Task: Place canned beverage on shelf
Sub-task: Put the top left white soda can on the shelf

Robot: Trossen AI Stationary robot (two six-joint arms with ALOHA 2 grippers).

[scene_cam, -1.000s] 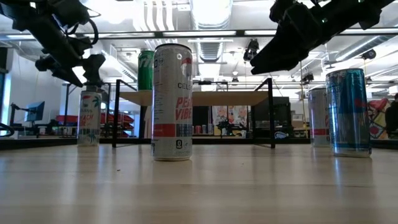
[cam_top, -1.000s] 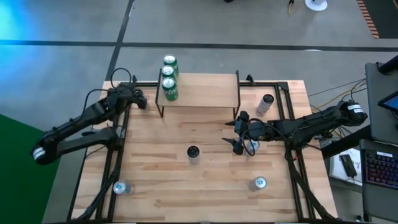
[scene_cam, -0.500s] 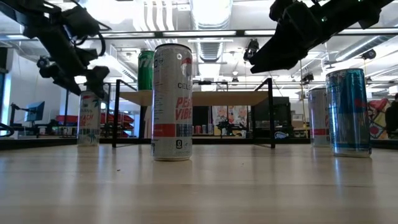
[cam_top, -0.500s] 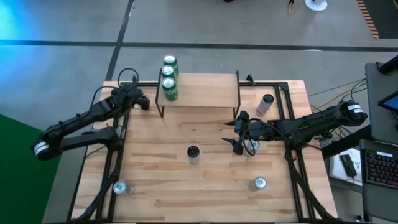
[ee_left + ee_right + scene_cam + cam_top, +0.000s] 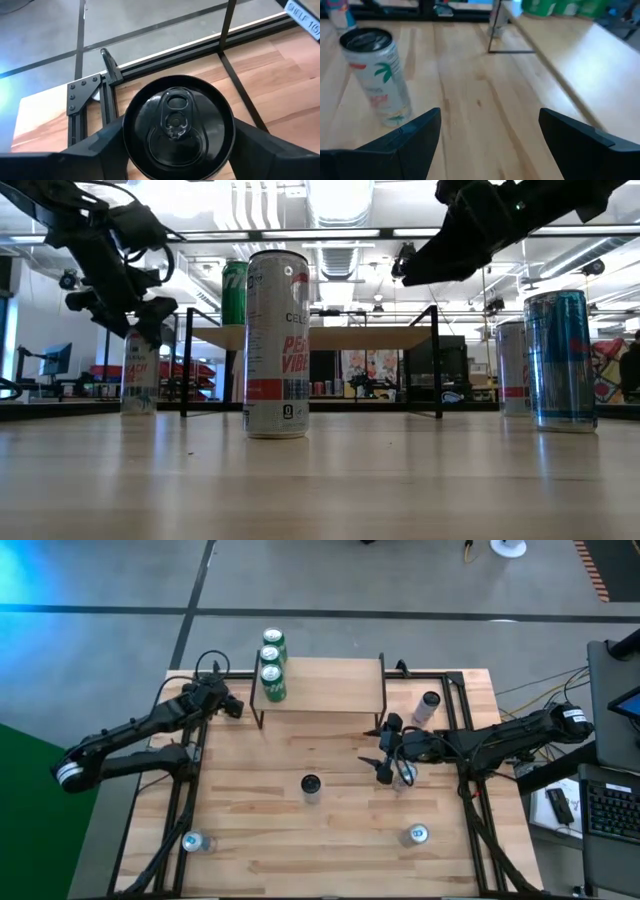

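three green cans [image 5: 272, 665] on the shelf [image 5: 330, 685]; four cans on the tabletop [image 5: 330, 830]; left hand [image 5: 175, 150] grasps a black-topped can [image 5: 177, 125], body hidden; right hand [image 5: 386, 752] released.

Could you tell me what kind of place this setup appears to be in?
Probably a robotics lab or workshop: concrete floor around the wooden table, a keyboard on a side desk, and exposed ceiling ducts.

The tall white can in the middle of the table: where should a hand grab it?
Probably around the upper side wall, coming down from above, a finger on each side. The white can stands upright on its own, and its smooth round body suits opposite fingers.
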